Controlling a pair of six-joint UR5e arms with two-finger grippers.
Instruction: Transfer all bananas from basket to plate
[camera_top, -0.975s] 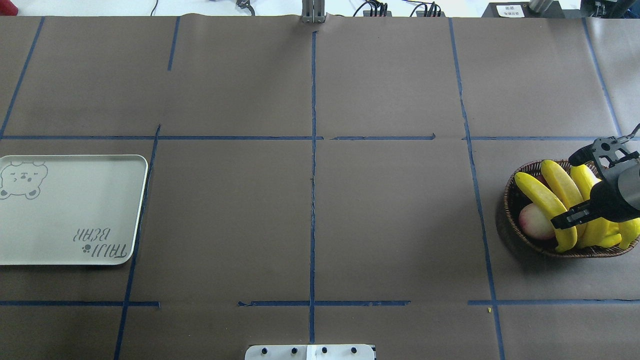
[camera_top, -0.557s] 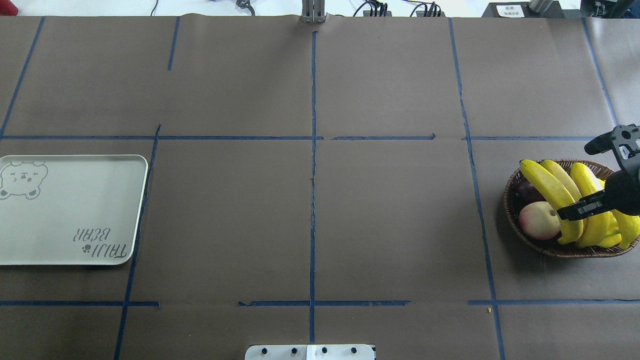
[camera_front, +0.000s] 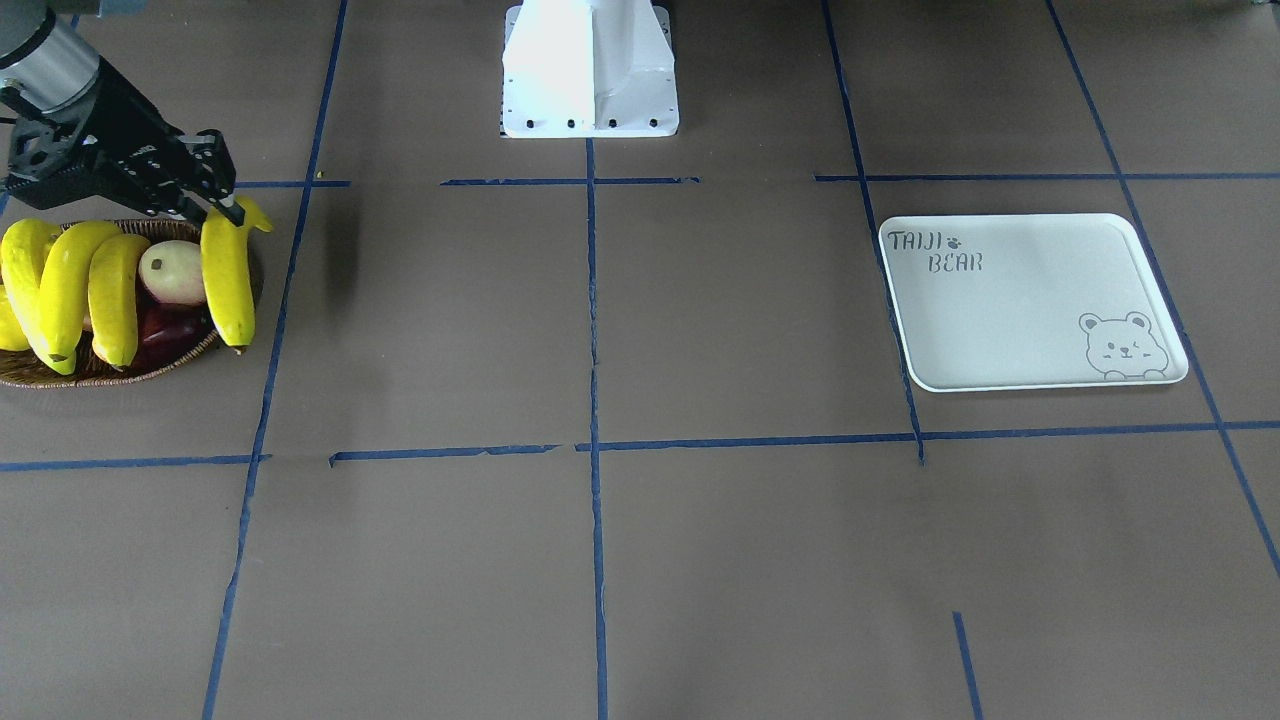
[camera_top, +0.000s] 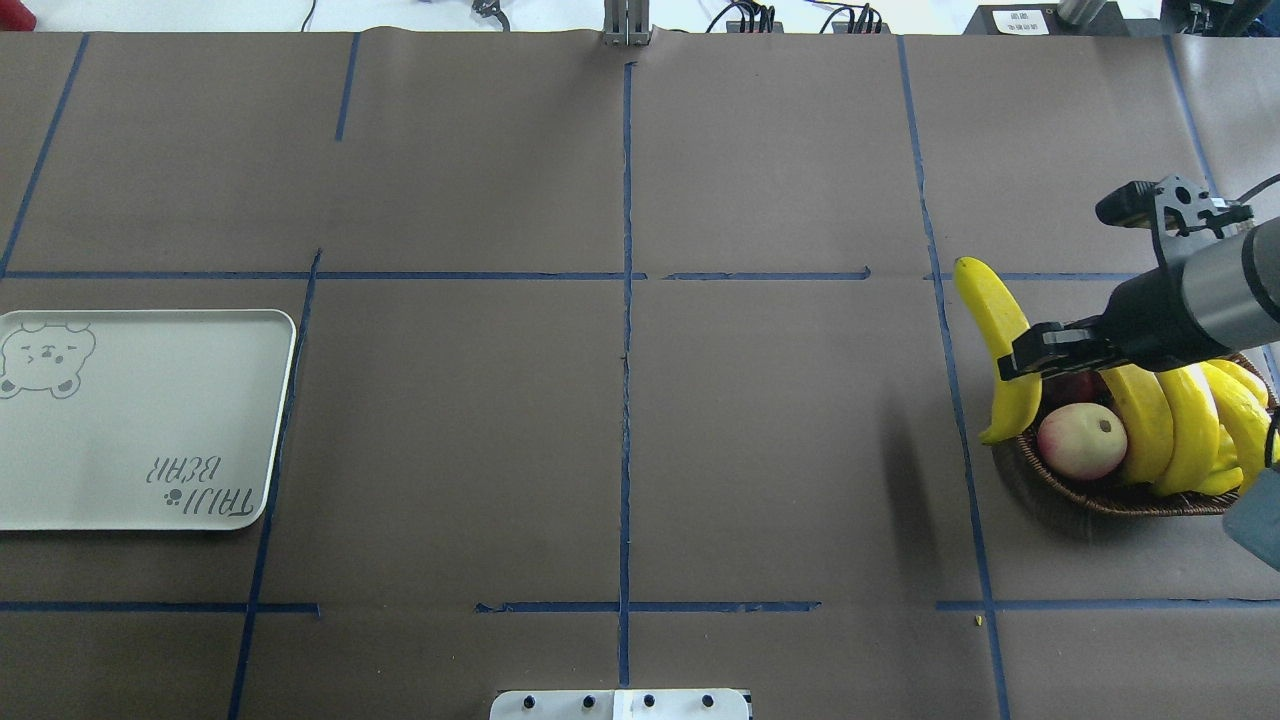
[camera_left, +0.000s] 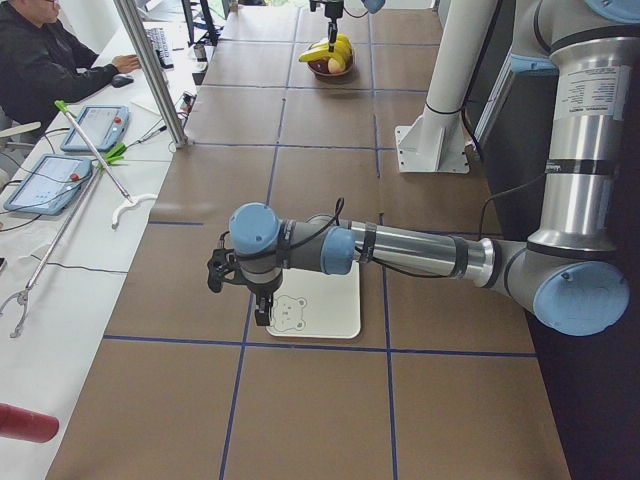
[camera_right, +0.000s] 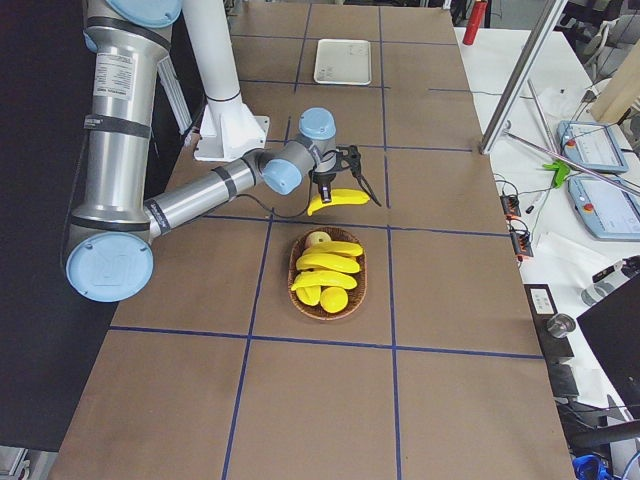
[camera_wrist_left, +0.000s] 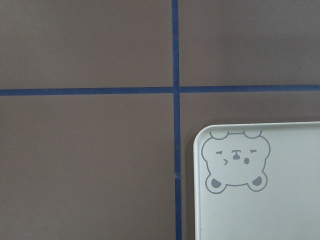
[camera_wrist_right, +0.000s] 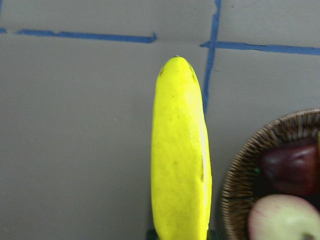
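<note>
Figure: we hold the lifted banana (camera_top: 985, 310) clamped in the right gripper's (camera_top: 1012, 365) fingers, raised just outside the basket (camera_top: 1080, 497) rim. Three bananas (camera_top: 1185, 420) lie in the basket. The plate (camera_top: 140, 430), well apart from the basket, bears none, so we judge that all four transfers are left. The left gripper (camera_left: 255, 300) hangs far from the basket, and we cannot tell its finger state.

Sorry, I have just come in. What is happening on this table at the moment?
The right end effector is shut on one banana and holds it in the air beside the basket. Three more bananas lie in the basket with other fruit. The plate has no banana on it. The left end effector hangs near the plate's bear corner; I cannot tell whether it is open.
</note>
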